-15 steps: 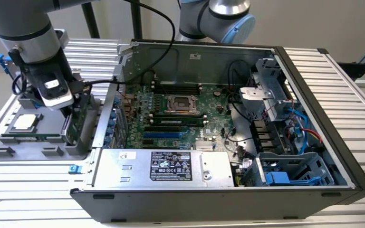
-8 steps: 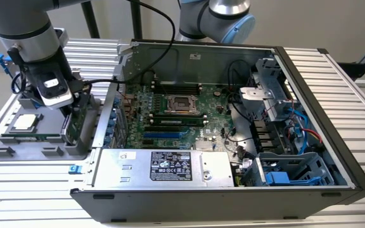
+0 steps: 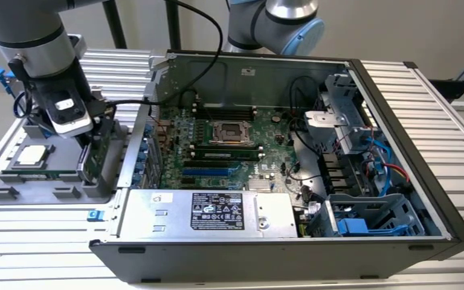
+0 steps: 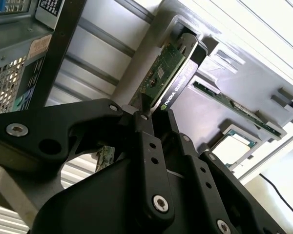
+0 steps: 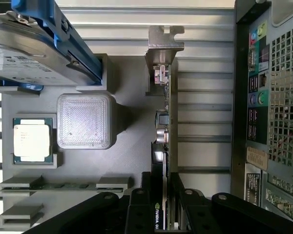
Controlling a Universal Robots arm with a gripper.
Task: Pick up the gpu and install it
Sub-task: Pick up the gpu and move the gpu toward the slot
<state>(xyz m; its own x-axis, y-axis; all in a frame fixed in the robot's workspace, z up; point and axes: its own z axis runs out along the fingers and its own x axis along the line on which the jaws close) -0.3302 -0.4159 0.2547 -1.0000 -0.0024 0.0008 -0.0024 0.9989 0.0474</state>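
Hanging low over the grey plastic parts tray (image 3: 22, 181) at the exterior view's left, the black two-fingered gripper (image 3: 95, 130) meets the gpu (image 3: 87, 162), a flat card with one green and one black face. The card stands on edge in the tray, just beside the outer wall of the open black computer case (image 3: 393, 78). A square silver processor chip (image 3: 31, 156) lies in the tray nearby.

In the second wrist view, the gripper (image 4: 156, 119) has its fingers (image 4: 145, 146) drawn in against opposite faces of the gpu (image 4: 168, 73), with no gap showing. The card's far end sits in the tray's slot, and a narrow green memory stick (image 4: 234, 109) lies beside it.

In the first wrist view, the gripper (image 5: 162, 200) clasps the gpu (image 5: 166, 122) edge-on. The card's silver metal bracket (image 5: 164, 41) is at the far end. It stands between a grey ribbed block (image 5: 84, 121) and the case's perforated rear panel (image 5: 273, 97).
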